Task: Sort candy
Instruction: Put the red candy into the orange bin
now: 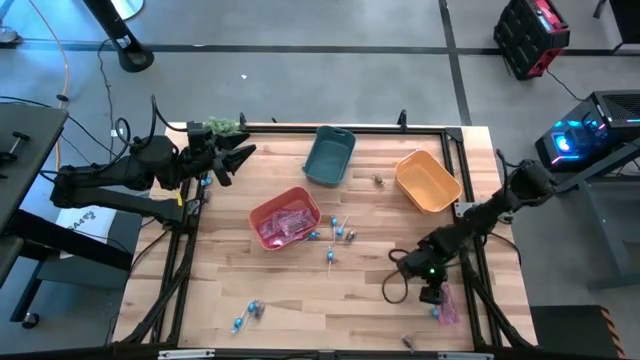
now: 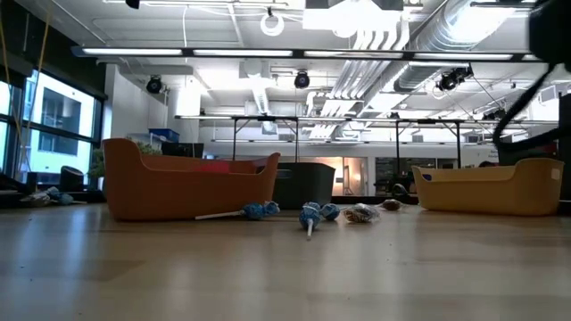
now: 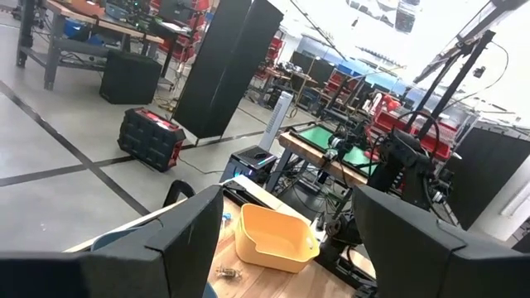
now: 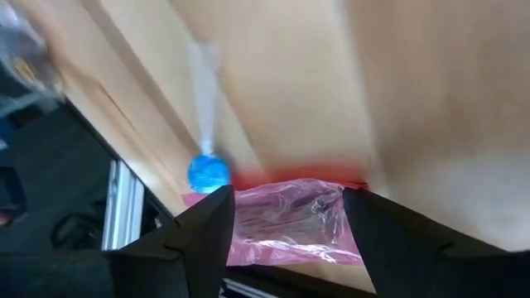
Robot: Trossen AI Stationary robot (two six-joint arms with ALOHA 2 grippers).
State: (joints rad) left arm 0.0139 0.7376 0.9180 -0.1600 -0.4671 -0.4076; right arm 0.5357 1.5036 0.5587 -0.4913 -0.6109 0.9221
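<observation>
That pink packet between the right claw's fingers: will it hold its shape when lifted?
Probably not. The pink packet looks like thin crinkled film, so it will likely flop and sag. It seems light and may slip. The right claw straddles it at the table's edge, beside a blue lollipop.

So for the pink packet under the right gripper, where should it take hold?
From straight above, across the middle of the pink packet. It lies flat at the table's edge, and the right gripper is open, astride it. A blue lollipop lies close beside it, so closing off-centre might catch that too.
</observation>
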